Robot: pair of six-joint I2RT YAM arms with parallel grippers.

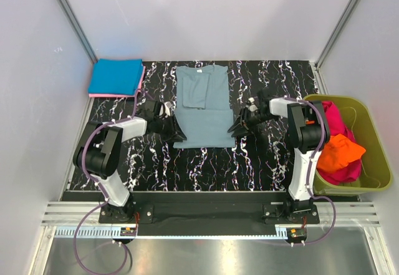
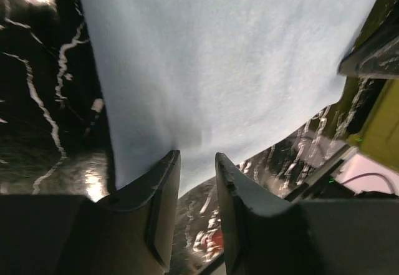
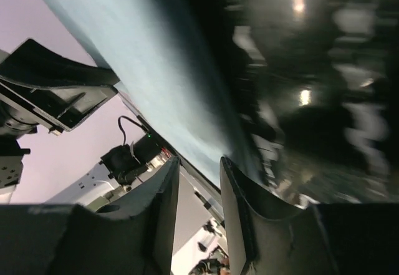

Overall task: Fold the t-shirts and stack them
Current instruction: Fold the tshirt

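Note:
A dusty grey-blue t-shirt (image 1: 204,110) lies flat at mid-table with its sleeves folded in and a small white neck label at the far end. My left gripper (image 1: 174,128) sits at the shirt's lower left edge. In the left wrist view (image 2: 196,156) its jaws stand a little apart, with the cloth (image 2: 218,57) just beyond the tips. My right gripper (image 1: 240,125) is at the shirt's lower right edge. In the right wrist view (image 3: 199,159) it is open, with the cloth edge (image 3: 156,63) ahead of it. A folded bright blue shirt (image 1: 116,75) lies on a pink one (image 1: 138,88) at the far left.
An olive-green tub (image 1: 378,156) stands off the table's right side, holding a magenta shirt (image 1: 336,122) and an orange shirt (image 1: 340,151). White walls enclose the black marbled table (image 1: 206,169) on three sides.

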